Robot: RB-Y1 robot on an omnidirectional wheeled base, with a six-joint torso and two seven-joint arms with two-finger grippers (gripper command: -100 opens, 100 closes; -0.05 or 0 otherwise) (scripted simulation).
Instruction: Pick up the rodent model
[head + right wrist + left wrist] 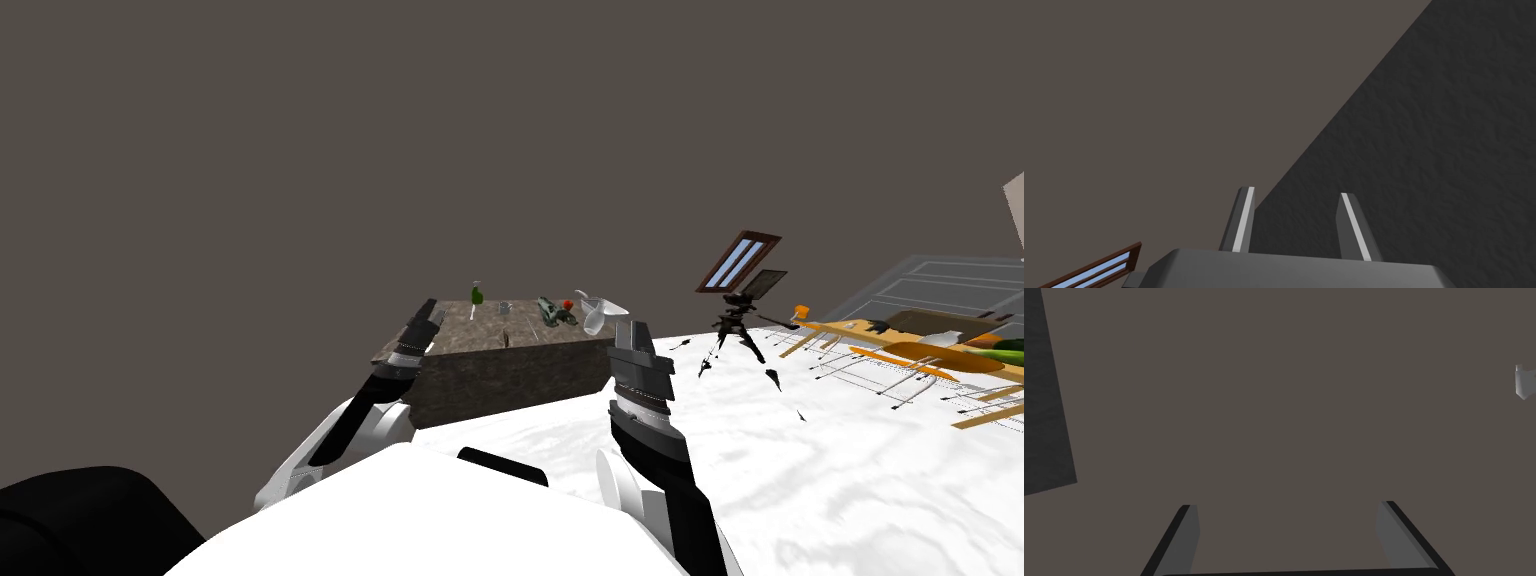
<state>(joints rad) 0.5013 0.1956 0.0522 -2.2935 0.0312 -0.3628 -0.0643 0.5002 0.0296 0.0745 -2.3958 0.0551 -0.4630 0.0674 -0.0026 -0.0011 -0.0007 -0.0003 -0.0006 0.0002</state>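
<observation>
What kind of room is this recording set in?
Probably a room in a house, kind unclear: a stone-look table with small things on it, a tripod, wooden furniture and a panelled door.

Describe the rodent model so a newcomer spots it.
Dark stone-look block ahead of the robot, row of small things on top. The rodent model seems to be the one between the grey cup and the clear glassware, by a red item: low, long, dull green-grey.
</observation>
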